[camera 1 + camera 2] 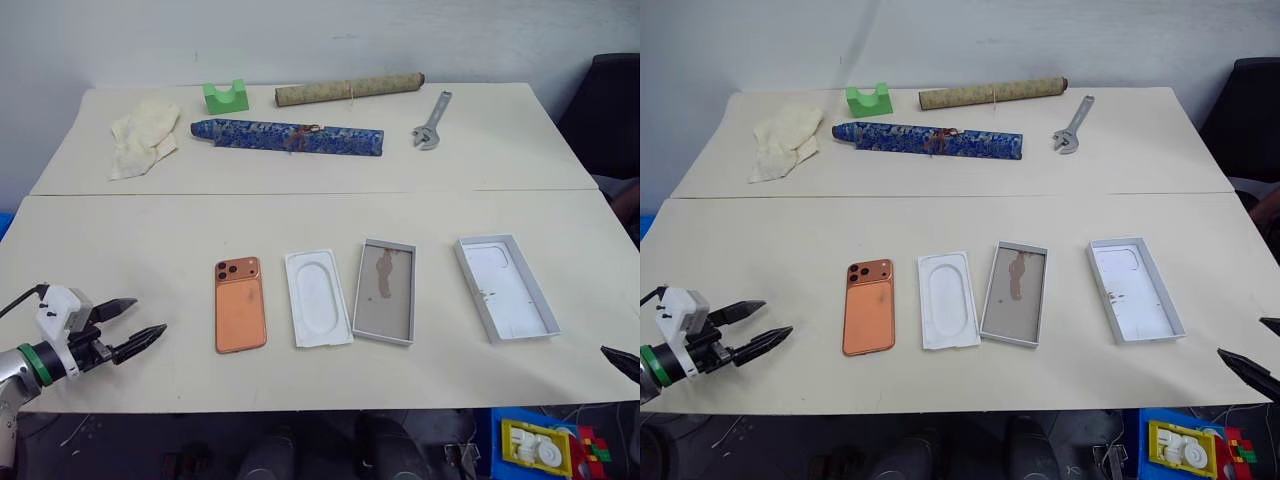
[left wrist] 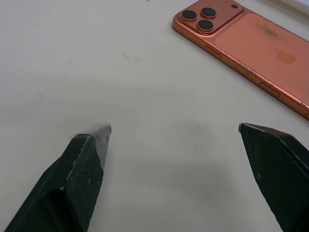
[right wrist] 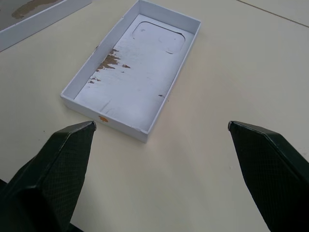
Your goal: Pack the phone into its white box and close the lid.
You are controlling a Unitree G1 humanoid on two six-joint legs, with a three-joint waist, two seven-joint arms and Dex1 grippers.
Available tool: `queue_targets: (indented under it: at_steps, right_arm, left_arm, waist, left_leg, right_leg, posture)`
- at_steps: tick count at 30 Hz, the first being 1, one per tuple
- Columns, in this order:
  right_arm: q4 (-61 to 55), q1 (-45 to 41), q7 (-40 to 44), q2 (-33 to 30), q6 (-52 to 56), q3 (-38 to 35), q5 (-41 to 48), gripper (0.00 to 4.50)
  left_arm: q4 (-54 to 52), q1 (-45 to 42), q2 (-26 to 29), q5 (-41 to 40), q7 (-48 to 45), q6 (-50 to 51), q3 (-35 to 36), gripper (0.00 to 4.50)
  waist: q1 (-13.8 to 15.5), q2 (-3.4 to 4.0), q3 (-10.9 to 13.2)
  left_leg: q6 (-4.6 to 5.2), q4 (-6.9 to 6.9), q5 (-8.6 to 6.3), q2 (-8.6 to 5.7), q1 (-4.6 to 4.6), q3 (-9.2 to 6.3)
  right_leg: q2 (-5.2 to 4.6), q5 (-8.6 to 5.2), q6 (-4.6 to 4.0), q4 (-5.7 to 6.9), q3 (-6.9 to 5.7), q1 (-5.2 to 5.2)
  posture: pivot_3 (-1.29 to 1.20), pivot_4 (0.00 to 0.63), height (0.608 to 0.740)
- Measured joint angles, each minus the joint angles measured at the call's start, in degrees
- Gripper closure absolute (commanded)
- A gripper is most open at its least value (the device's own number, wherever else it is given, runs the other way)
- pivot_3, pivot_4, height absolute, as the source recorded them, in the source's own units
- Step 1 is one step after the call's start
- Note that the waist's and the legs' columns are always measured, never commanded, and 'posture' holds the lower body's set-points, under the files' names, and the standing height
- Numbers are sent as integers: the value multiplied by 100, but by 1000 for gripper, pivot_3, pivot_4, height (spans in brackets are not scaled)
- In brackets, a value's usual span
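The copper-orange phone [image 1: 240, 304] lies back-up on the near table, its camera bump at the far end. To its right lies a flat white insert [image 1: 317, 297], then the white box [image 1: 384, 290] with a stained grey-brown floor, then the lid [image 1: 505, 286], open side up. My left gripper [image 1: 135, 323] is open near the table's front left, a short way left of the phone [image 2: 246, 46], holding nothing. My right gripper [image 1: 1258, 355] is open at the front right edge, short of the lid [image 3: 133, 67], also empty.
On the far table lie a cream cloth [image 1: 142, 136], a green block [image 1: 225, 96], a blue patterned roll [image 1: 288, 137], a tan roll [image 1: 350, 88] and a wrench [image 1: 432, 121]. A seam joins the two tables. A black chair [image 1: 610, 110] stands at the right.
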Motion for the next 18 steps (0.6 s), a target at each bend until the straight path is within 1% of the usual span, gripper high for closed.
queue_targets:
  at_steps: [18]
  right_arm:
    - [-4,-27,-19,1,-15,4,-94,0]
  left_arm:
    - [-225,82,-52,1,200,271,-36,17]
  waist:
    - [1,0,0]
  left_leg:
    - [0,3,0,-1,0,0]
  right_leg:
    - [0,0,0,4,0,0]
  posture:
    - [0,150,740]
